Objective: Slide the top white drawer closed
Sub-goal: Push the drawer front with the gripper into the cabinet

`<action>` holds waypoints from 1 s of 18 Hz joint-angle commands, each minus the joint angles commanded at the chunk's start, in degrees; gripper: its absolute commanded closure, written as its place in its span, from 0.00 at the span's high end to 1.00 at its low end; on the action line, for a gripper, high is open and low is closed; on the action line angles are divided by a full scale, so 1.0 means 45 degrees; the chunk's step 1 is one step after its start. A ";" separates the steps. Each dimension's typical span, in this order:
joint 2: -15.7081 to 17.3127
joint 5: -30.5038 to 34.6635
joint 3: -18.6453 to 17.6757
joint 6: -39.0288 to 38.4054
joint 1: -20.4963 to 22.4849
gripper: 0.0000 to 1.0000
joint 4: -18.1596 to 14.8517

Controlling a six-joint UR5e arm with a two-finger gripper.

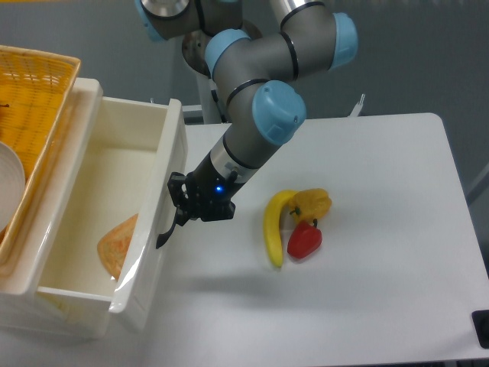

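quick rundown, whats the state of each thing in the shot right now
top white drawer: open, part way out of the cabinet, orange item lying inside
gripper: at the drawer's black handle; shut
banana: lying on the table, beside the peppers
yellow pepper: on the table, against the red pepper
red pepper: on the table, next to the banana
wicker basket: on the cabinet top, holds a white dish

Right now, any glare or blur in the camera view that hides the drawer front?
Fixed camera: sharp overall, no motion blur on the pincer. Glossy glare streaks on the top white drawer front panel and inner floor. Soft shadow under the arm on the table. Handle and pincer are both dark, so their contact is hard to separate.
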 joint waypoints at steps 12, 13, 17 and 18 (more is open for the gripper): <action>0.0000 -0.0176 0.0000 -0.0450 -0.0722 0.00 0.0078; 0.0000 -0.0176 0.0000 -0.0450 -0.0742 0.00 0.0078; -0.0019 -0.0176 0.0000 -0.0548 -0.1015 0.00 0.0156; -0.0020 -0.0176 0.0000 -0.0606 -0.1132 0.00 0.0195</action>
